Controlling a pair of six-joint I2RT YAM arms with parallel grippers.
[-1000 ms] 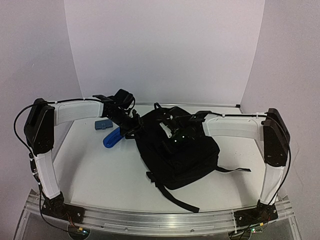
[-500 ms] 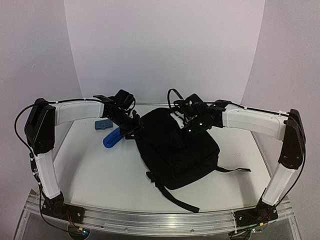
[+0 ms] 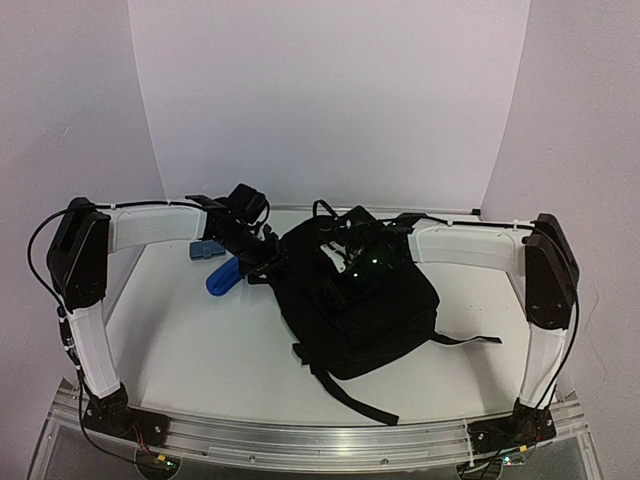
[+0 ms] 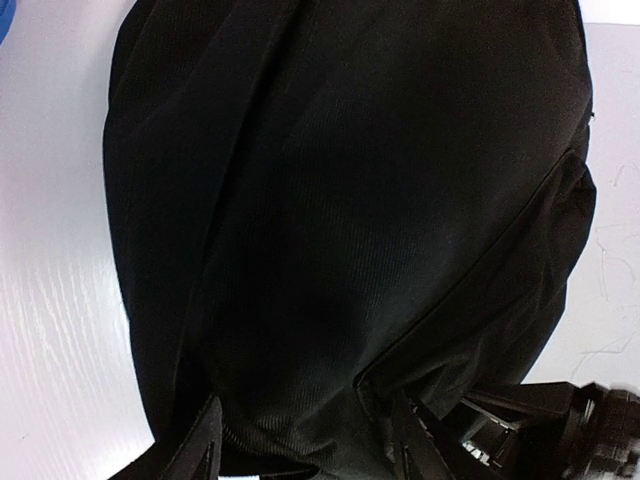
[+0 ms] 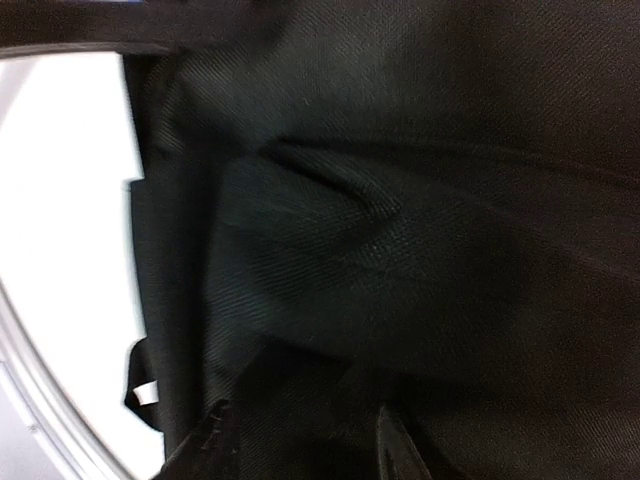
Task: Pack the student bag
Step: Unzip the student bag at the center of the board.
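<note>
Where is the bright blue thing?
In the top view, the bright blue thing lies on the table, just left of the black backpack, beside the left gripper.

The right arm [image 3: 470,245], half a second ago stretched up and outward with its upright link leaning right, has folded back so its forearm lies level again. The right gripper [image 3: 342,258] has stayed at about the same height over the student bag's upper part, close to where it was a second ago. The left gripper [image 3: 266,258] has edged slightly nearer the bag's left edge.
</note>
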